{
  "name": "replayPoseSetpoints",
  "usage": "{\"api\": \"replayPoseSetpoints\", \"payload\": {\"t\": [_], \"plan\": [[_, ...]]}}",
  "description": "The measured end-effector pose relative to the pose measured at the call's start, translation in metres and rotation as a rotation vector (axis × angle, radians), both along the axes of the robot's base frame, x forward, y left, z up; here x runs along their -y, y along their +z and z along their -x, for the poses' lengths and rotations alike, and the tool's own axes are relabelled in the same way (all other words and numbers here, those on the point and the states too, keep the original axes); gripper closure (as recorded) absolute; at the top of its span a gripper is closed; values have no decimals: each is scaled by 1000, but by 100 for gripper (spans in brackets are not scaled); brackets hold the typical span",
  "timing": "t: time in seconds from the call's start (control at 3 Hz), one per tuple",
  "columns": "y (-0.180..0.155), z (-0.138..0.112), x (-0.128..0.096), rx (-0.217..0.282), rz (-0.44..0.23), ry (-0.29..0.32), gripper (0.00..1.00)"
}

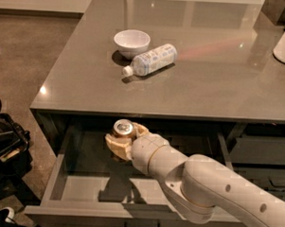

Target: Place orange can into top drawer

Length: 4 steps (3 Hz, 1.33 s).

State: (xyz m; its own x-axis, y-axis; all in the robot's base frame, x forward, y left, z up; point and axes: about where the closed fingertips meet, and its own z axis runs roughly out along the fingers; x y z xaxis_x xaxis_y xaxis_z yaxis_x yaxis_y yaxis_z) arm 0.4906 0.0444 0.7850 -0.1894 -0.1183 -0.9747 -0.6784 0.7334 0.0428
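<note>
Claw (126, 138) clasping one can (123, 128), over one drawer (82, 189)

The cream-tan gripper (125, 138), on a white arm (210, 184), clasps the silver-topped orange can (123, 128) between its fingers, over the grey drawer (82, 191). Beyond the fingers, the glossy grey counter (205, 85) carries a white bowl (131, 40) and a white bottle (152, 59) with a pale blue-patterned label.

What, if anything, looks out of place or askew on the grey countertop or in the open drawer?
The white plastic bottle lies on its side on the grey countertop, beside the white bowl. Nothing looks spilled. The gripper holds the orange-brown can upright over the open grey top drawer.
</note>
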Motion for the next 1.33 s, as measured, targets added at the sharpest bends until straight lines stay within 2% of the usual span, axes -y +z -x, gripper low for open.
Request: {"api": "replayPoseSetpoints", "payload": {"t": [0.33,1.0,1.33], "plan": [[-25,-7,3,-47,1,-47,100],[-63,-6,6,-133,-15,-131,100],[-64,-6,7,-135,-14,-136,82]]}}
